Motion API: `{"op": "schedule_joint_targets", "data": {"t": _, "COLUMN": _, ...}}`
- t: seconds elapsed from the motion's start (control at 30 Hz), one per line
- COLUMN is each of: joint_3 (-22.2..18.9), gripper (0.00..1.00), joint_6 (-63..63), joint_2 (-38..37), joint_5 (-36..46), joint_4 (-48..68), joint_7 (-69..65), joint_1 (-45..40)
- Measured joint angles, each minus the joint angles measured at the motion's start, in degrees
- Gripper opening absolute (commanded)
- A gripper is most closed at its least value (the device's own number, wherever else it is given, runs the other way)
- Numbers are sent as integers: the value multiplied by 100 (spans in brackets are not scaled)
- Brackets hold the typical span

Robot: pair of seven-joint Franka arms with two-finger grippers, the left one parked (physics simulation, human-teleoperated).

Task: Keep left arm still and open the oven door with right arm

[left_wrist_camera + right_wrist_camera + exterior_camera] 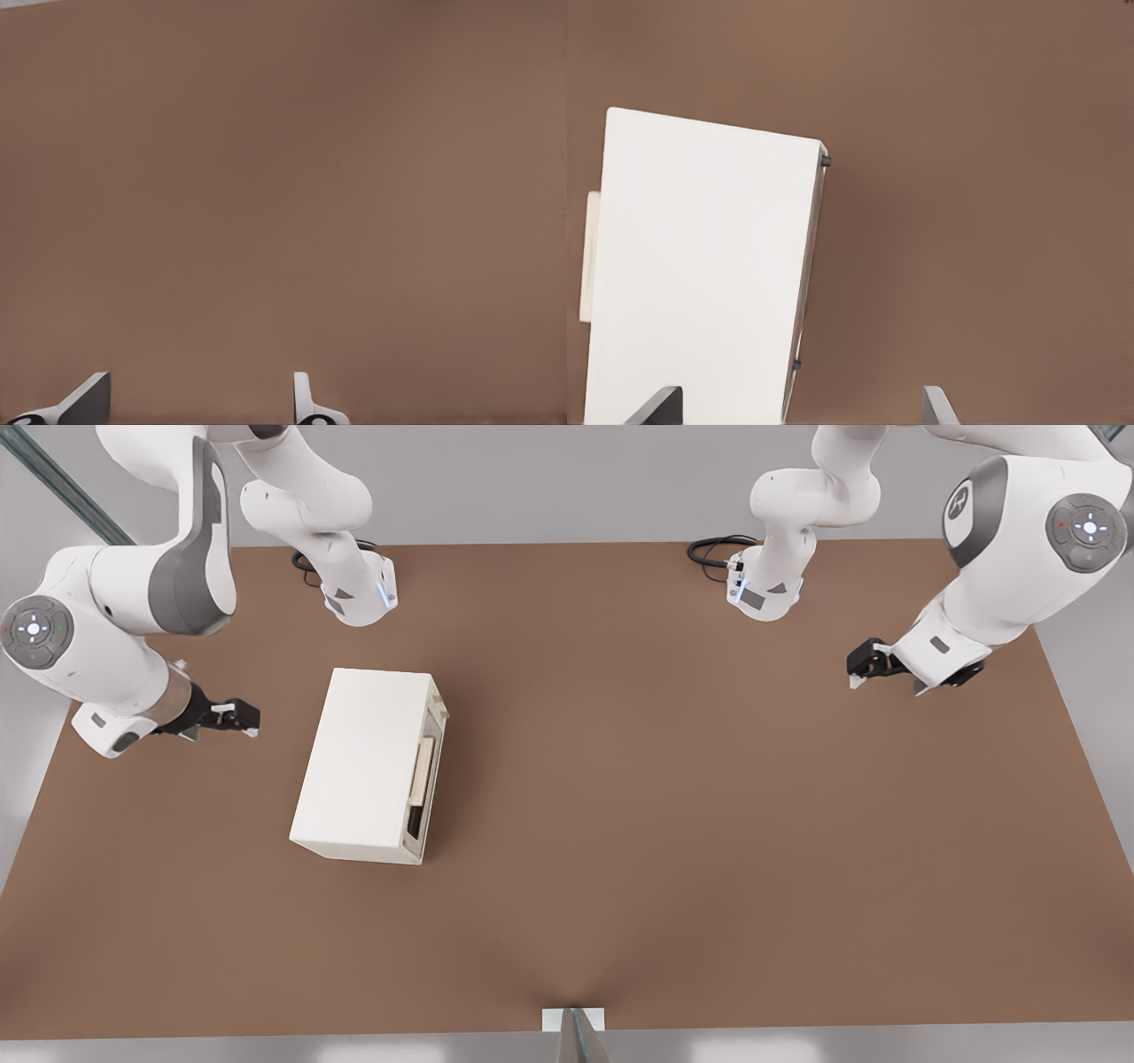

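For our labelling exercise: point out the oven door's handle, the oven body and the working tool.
Handle (423, 769): front view, middle of tan bar.
Oven body (368, 757): front view, cream top.
Tool (244, 719): front view, between open fingertips, at oven's back.

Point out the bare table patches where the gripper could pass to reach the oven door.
Widest bare stretch: the table on the front view's right of the oven door, out to the far arm. Tighter: the strip between the oven and the working gripper, which hovers open behind the oven's rear.
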Motion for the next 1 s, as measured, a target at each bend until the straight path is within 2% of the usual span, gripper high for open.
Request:
{"op": "schedule_joint_targets", "data": {"t": 0.1, "joint_3": 12, "gripper": 100, "joint_6": -21, "joint_2": 61, "joint_5": -95, "joint_4": 2, "joint_7": -31, "joint_1": 34}}
{"op": "schedule_joint_targets", "data": {"t": 0.13, "joint_3": 14, "gripper": 97, "joint_6": -26, "joint_2": 173, "joint_5": -280, "joint_4": 14, "joint_7": -38, "joint_1": 157}}
{"op": "schedule_joint_targets", "data": {"t": 0.17, "joint_3": 10, "gripper": 36, "joint_6": -33, "joint_2": 400, "joint_5": -534, "joint_4": 97, "joint_7": -43, "joint_1": 491}}
{"op": "schedule_joint_targets", "data": {"t": 0.2, "joint_3": 7, "gripper": 21, "joint_6": -50, "joint_2": 689, "joint_5": -815, "joint_4": 244, "joint_7": -48, "joint_1": 1072}}
{"op": "schedule_joint_targets", "data": {"t": 0.3, "joint_3": 18, "gripper": 21, "joint_6": -176, "joint_2": 1587, "joint_5": -1651, "joint_4": 743, "joint_7": -24, "joint_1": 2791}}
{"op": "schedule_joint_targets", "data": {"t": 0.43, "joint_3": -3, "gripper": 21, "joint_6": -565, "joint_2": 2384, "joint_5": -2700, "joint_4": 1105, "joint_7": 70, "joint_1": 3701}}
{"op": "schedule_joint_targets", "data": {"t": 0.63, "joint_3": -33, "gripper": 21, "joint_6": -1080, "joint_2": 3084, "joint_5": -3587, "joint_4": 1256, "joint_7": 335, "joint_1": 3994}}
{"op": "schedule_joint_targets", "data": {"t": 1.0, "joint_3": -31, "gripper": 21, "joint_6": -1532, "joint_2": 3616, "joint_5": -3843, "joint_4": 1547, "joint_7": 979, "joint_1": 4041}}
